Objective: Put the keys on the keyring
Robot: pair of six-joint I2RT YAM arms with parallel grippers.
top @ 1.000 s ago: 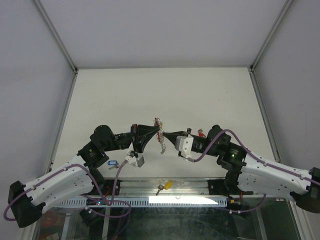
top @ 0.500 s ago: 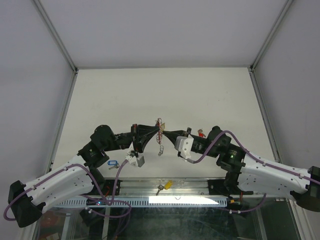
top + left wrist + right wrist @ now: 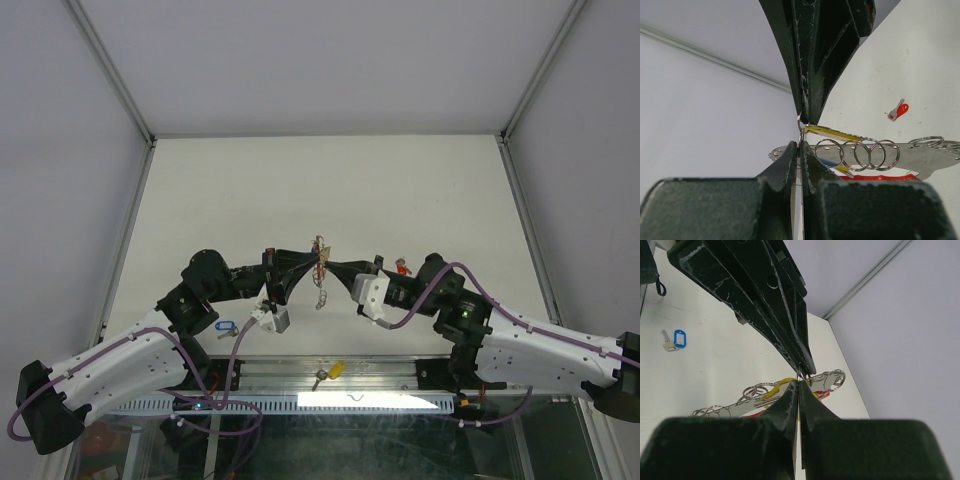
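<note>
The keyring (image 3: 890, 162) is hanging in mid-air over the counter (image 3: 330, 190), pinched at one end ring. Both the left hand (image 3: 800, 146) and the right hand (image 3: 798, 386) are clamping shut on it, tip to tip. A yellow tag (image 3: 832, 132) is showing at that ring. A red key (image 3: 897, 110) and a blue key (image 3: 676, 338) are lying loose on the counter. We are judging it best done with one hand steadying and the other easing the coil apart without slipping.

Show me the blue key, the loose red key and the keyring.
blue key (image 3: 680, 338): right wrist view, on its blue tag.
red key (image 3: 901, 108): left wrist view, on its red tag.
keyring (image 3: 865, 156): left wrist view, on its row of rings.
</note>
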